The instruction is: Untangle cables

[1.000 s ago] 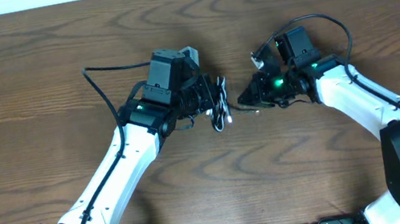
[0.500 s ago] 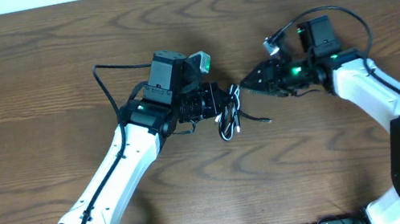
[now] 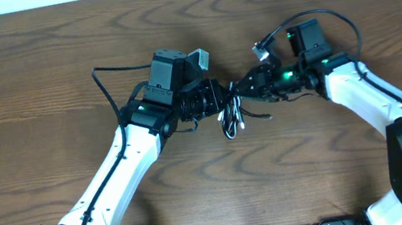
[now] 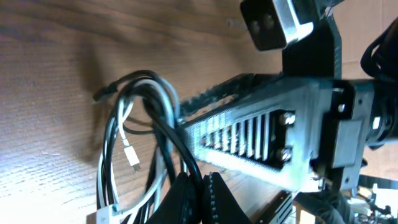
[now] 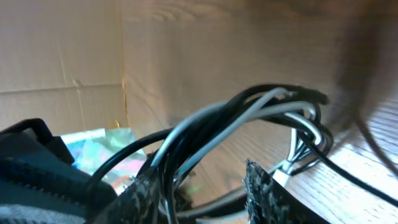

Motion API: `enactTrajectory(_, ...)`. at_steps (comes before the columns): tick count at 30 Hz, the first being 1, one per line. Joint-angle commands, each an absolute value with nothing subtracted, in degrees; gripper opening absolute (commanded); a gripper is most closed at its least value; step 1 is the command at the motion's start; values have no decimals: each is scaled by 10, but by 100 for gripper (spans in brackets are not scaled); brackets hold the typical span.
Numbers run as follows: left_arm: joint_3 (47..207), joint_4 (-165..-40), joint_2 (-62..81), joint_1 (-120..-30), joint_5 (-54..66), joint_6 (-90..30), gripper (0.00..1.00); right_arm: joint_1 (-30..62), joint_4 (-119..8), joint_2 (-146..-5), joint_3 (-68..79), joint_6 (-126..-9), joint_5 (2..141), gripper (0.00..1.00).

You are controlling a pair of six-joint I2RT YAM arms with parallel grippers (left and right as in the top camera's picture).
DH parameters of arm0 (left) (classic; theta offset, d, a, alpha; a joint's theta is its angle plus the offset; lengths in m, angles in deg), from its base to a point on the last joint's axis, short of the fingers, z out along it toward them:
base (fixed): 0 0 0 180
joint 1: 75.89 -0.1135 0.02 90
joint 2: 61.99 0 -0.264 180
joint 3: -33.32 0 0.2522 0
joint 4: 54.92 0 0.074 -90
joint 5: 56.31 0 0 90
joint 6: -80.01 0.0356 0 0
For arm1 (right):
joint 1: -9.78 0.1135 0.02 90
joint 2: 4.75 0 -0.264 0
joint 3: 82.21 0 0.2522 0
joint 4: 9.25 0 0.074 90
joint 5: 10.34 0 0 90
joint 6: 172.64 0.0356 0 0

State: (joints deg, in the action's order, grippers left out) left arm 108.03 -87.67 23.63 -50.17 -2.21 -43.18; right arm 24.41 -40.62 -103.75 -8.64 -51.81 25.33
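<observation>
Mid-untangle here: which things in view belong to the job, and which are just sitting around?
Part of the job:
- cables, one black and one white, looped together
- left gripper, clamped on the cables
- right gripper, open, fingers either side of the cables

Just around:
- table
- thick black wire fixed to the left arm

r hand opened, now straddling cables.
</observation>
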Motion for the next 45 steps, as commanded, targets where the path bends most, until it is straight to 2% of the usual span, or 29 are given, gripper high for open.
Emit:
enactTrajectory(1,1073,-872,238,-501,-32,-458,8,262,-384,-1050,-82,-479,272,40)
enactTrajectory(6,1073,-872,238,-500,-32,-474,7,290,-315,-1084,-82,-407,291,37)
enactTrajectory(11,1073,-872,238,-501,-32,-474,7,312,-263,-1130,-82,-355,275,29)
enactTrajectory(17,1073,-872,238,-505,-32,-469,7,304,-266,-1150,-82,-364,275,1)
enactTrajectory(21,1073,-880,238,-529,-27,-445,7,278,-291,-1149,-82,-410,277,1)
enactTrajectory(28,1073,-950,238,-593,35,-390,7,213,-413,-1114,-82,-497,306,1)
enactTrajectory(40,1073,-996,238,-579,27,-250,8,181,-574,-891,-82,-551,484,1)
enactTrajectory(42,1073,-995,238,-571,27,-239,17,181,-591,-866,-82,-551,497,1)
enactTrajectory(45,1072,-993,238,-561,27,-235,50,181,-609,-848,-82,-551,512,1)
